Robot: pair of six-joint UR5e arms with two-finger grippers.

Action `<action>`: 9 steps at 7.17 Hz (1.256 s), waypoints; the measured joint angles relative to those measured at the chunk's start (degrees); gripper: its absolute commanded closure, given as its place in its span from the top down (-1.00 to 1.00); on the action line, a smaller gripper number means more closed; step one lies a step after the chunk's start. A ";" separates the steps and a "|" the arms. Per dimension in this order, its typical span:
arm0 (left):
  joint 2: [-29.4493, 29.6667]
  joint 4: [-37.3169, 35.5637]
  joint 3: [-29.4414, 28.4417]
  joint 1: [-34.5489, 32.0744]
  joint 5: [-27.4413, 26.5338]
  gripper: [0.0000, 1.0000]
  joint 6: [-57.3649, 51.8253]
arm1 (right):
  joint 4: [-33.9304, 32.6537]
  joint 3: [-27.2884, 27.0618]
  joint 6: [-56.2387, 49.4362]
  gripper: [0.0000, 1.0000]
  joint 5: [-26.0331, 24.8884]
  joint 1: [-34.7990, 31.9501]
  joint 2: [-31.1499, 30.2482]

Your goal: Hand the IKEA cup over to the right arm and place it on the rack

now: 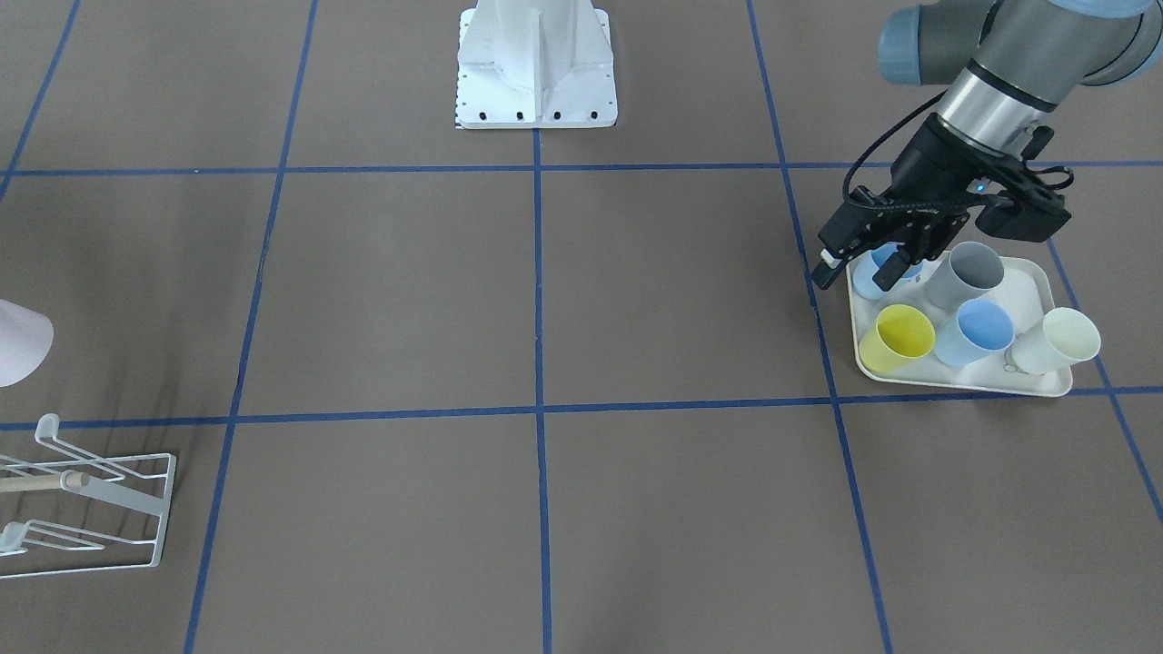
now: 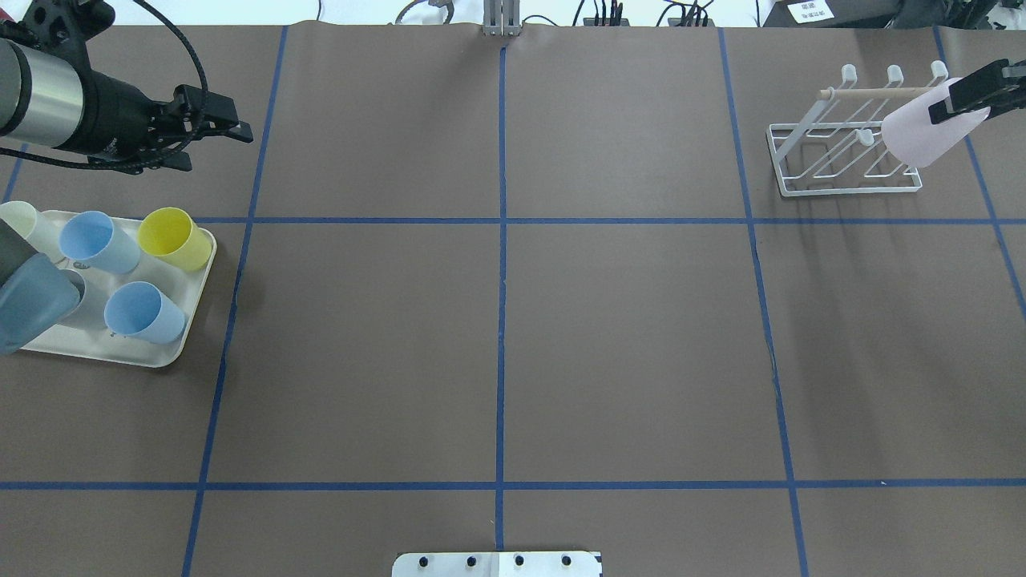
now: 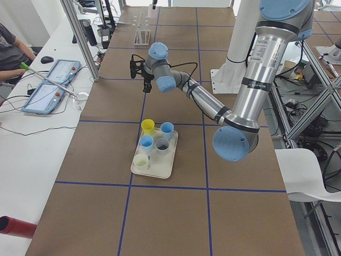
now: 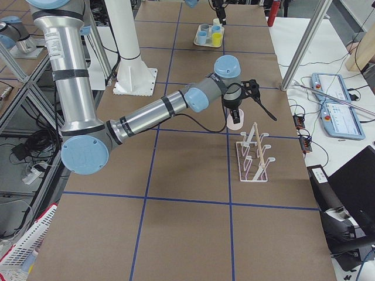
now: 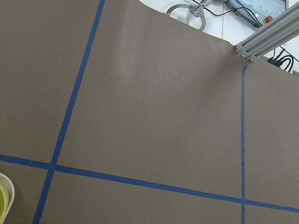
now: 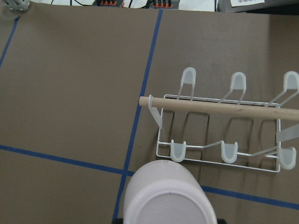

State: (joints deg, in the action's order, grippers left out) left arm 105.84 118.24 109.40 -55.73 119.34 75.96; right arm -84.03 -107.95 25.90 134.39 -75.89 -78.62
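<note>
A pale pink IKEA cup (image 2: 922,132) hangs tilted in the air with my right gripper (image 2: 954,108) shut on it. It hovers at the near right corner of the white wire rack (image 2: 842,148) without touching a prong. The right wrist view shows the cup's closed base (image 6: 168,198) just in front of the rack (image 6: 219,151) and its wooden rod (image 6: 219,106). From the side, the cup (image 4: 234,121) is a little short of the rack (image 4: 255,155). My left gripper (image 2: 228,132) is open and empty, raised past the far side of the tray (image 2: 104,353).
The cream tray (image 1: 954,381) holds several cups: yellow (image 1: 899,336), two blue (image 1: 977,331), grey (image 1: 968,272) and cream (image 1: 1058,341). The robot's white base (image 1: 536,68) stands at mid-table. A person sits at the side desk (image 3: 13,50).
</note>
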 measured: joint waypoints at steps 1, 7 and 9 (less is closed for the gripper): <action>-0.20 0.03 0.08 0.00 -0.05 1.00 -0.02 | -4.88 1.40 -2.28 -0.99 -0.68 0.34 2.60; -0.32 0.06 0.20 0.15 -0.05 1.00 0.32 | -7.67 10.95 -4.49 -0.95 -1.19 2.44 8.16; -0.32 0.06 0.06 0.24 -0.66 1.00 0.33 | -7.55 13.34 -4.59 -0.94 -1.17 2.64 9.84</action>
State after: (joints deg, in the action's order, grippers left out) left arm 105.52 118.30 109.46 -55.49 118.68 76.29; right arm -91.58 -94.61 21.31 133.22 -73.24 -68.79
